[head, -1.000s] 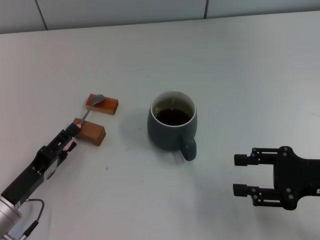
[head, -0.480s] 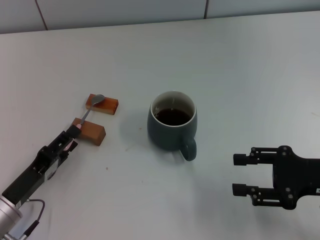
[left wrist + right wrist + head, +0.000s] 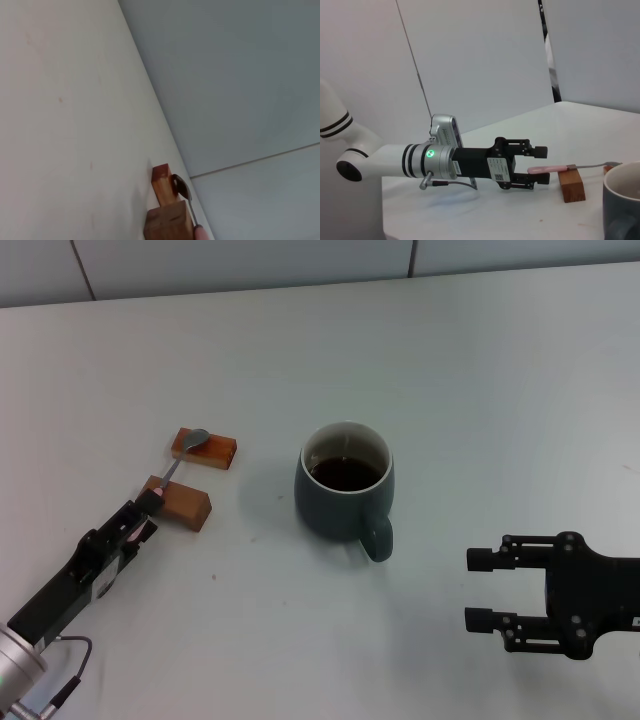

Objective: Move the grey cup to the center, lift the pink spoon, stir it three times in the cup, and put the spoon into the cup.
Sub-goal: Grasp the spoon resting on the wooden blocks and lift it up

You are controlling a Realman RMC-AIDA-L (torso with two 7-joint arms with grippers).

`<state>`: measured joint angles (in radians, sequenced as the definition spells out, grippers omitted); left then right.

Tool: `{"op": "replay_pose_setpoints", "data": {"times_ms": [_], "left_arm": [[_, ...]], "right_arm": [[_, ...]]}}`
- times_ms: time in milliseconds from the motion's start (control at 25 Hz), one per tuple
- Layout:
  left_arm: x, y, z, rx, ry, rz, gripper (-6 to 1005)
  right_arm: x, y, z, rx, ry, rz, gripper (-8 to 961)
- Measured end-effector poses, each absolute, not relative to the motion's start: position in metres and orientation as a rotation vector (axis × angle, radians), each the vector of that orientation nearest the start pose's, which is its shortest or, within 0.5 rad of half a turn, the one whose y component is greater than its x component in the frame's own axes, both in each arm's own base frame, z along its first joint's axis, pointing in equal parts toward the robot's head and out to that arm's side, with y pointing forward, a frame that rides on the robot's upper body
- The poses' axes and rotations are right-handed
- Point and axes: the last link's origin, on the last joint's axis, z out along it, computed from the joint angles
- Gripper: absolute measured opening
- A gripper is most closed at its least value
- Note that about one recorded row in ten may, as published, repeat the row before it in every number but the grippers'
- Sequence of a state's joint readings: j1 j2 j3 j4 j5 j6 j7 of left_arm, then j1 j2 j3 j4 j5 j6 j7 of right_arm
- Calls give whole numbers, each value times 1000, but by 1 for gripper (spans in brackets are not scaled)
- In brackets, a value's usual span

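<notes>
The grey cup [image 3: 345, 492] with dark liquid stands upright at the table's middle, its handle toward me; its rim shows in the right wrist view [image 3: 622, 197]. The pink spoon [image 3: 178, 465] lies bridged across two brown blocks, its bowl on the far block and its pink handle on the near one. My left gripper [image 3: 147, 517] is open, its fingers straddling the end of the pink handle, as the right wrist view [image 3: 540, 165] shows. My right gripper [image 3: 482, 589] is open and empty, low at the front right of the cup.
The far brown block [image 3: 207, 450] and the near brown block [image 3: 186, 506] sit left of the cup; both show in the left wrist view [image 3: 161, 181] [image 3: 169, 225]. A wall edge runs along the table's back.
Almost nothing. The left arm has shifted only slightly at the spoon handle; the cup, spoon and right arm have not moved.
</notes>
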<state>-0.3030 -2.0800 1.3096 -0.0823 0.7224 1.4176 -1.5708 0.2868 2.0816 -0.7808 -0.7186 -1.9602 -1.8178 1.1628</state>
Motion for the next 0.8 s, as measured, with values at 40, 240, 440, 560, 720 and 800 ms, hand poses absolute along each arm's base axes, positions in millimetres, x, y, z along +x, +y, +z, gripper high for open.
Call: {"op": "replay_pose_setpoints", "data": {"times_ms": [40, 240, 440, 560, 720, 800], "left_arm": [[-349, 223, -61, 1959, 2358, 1678, 668], [-349, 224, -61, 1960, 2362, 1674, 636], [-351, 223, -62, 1942, 2387, 1662, 514], [-351, 223, -63, 1943, 2386, 1658, 515], [-349, 225, -64, 1953, 2376, 1640, 501], [-349, 225, -64, 1951, 2376, 1640, 470]], "right_arm": [[295, 238, 1, -2871, 459, 803, 656], [295, 238, 1, -2871, 459, 803, 655], [295, 238, 1, -2871, 459, 803, 655], [295, 238, 1, -2871, 459, 803, 655], [295, 238, 1, -2871, 458, 803, 655], [295, 238, 1, -2871, 458, 803, 656]]}}
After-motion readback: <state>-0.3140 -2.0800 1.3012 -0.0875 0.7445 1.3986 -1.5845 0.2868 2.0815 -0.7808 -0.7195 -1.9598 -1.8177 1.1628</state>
